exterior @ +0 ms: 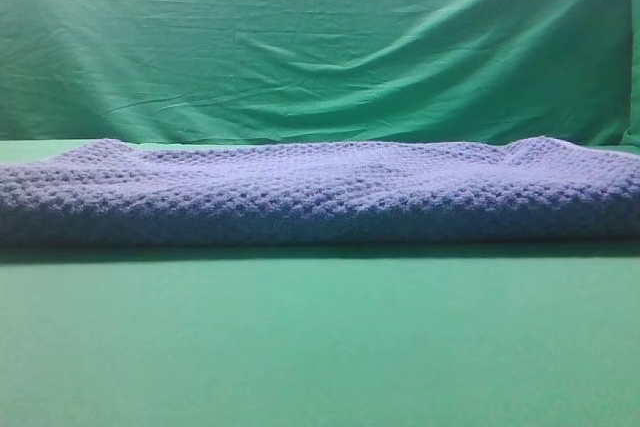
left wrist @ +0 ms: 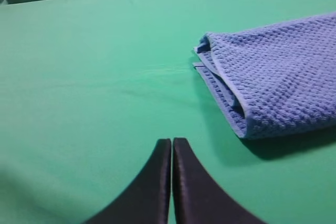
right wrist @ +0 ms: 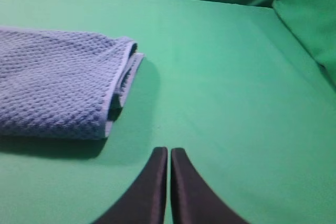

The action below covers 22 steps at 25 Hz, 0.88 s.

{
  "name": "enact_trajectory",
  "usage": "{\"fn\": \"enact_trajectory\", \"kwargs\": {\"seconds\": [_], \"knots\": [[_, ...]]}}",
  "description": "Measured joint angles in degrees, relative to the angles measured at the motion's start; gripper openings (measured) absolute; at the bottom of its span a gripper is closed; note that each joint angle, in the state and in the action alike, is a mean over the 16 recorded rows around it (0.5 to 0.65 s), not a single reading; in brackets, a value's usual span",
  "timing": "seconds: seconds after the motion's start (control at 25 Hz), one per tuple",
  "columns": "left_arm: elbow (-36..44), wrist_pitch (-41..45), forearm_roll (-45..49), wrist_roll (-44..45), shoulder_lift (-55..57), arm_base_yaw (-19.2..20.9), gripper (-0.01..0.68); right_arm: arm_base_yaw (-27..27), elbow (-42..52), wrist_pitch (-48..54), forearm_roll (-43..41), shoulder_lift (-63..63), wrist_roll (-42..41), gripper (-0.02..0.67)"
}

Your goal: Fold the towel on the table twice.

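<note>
Your towel point(exterior: 320, 192) lies folded in a long band across the table point(exterior: 320, 347), layered ends showing at both sides. Your left gripper point(left wrist: 172, 142) and right gripper point(right wrist: 168, 151) hover over bare green, jaws pressed together, holding nothing.

We see a blue-lavender towel point(exterior: 320, 192) with waffle pattern, a plain green bench point(exterior: 320, 347), and black tools point(left wrist: 172, 145).

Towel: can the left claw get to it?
Probably yes. The left claw is shut, with only bare table between it and the towel end.
</note>
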Motion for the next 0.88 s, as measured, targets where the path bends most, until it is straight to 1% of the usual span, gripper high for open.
{"fn": "enact_trajectory", "kwargs": {"seconds": [0.16,0.32,0.88], "knots": [[0.02,-0.01,-0.03,0.00,0.00,1.67,0.000,-3.18,0.00,0.00,0.00,0.00,-0.06,0.000],[0.02,-0.01,-0.04,0.00,0.00,2.46,0.000,-4.92,0.00,0.00,0.00,0.00,-0.14,0.000],[0.02,-0.01,-0.04,0.00,0.00,2.77,0.000,-5.43,0.00,0.00,0.00,0.00,-0.39,0.000]]}}
